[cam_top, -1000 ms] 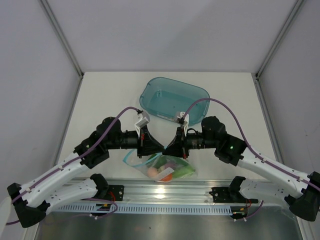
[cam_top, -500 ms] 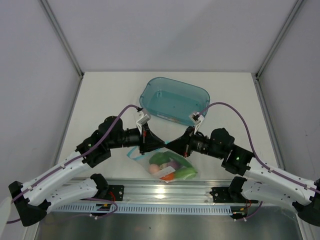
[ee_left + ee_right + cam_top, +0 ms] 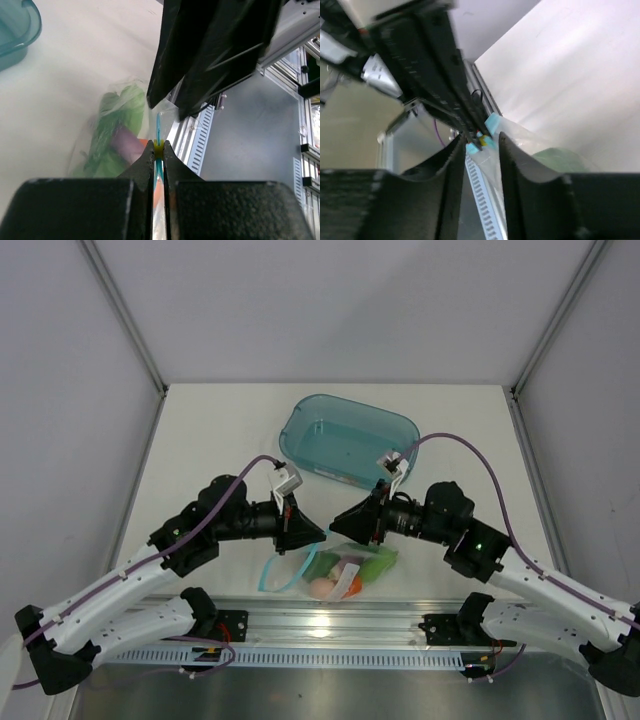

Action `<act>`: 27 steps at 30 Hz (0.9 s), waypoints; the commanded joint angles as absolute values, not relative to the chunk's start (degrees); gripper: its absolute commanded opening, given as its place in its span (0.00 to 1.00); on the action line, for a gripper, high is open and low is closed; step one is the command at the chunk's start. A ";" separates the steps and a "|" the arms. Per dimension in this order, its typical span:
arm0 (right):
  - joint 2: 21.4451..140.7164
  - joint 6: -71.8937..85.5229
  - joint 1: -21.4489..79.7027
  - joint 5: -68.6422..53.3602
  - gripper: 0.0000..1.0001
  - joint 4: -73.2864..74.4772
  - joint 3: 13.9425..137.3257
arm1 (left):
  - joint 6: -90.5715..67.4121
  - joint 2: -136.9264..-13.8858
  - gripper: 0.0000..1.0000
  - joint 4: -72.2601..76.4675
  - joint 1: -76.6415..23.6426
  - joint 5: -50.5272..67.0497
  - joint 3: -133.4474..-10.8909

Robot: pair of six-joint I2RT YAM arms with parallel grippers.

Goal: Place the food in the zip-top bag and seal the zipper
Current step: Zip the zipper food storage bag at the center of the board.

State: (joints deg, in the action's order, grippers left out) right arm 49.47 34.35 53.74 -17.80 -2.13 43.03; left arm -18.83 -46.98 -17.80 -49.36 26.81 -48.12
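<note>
Bag [image 3: 335,565] at near desk [image 3: 200,460] edge, food [image 3: 345,572] inside, mouth between both tools. Left tool [image 3: 158,146] pinched shut on zipper [image 3: 158,124]. Right tool [image 3: 481,141] spread, straddling mouth corner, not gripping. Risks: unsealed stretch if swept along slack; strip yanked from left pinch if pulled hard; food spilled off edge.

The zip-top bag [image 3: 350,568] has tilted, its right end lifted.
</note>
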 commanded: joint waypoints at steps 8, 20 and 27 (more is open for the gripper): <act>52.90 18.02 47.38 -41.36 0.37 3.78 52.73 | -17.67 -46.76 0.01 -18.02 -49.66 32.43 -49.39; 59.68 11.07 44.03 -53.52 0.28 7.48 54.32 | -18.19 -46.32 0.01 -16.96 -49.66 34.45 -48.87; 59.15 11.69 44.03 -55.02 0.25 6.94 54.49 | -18.46 -46.84 0.01 -16.61 -49.66 34.80 -49.04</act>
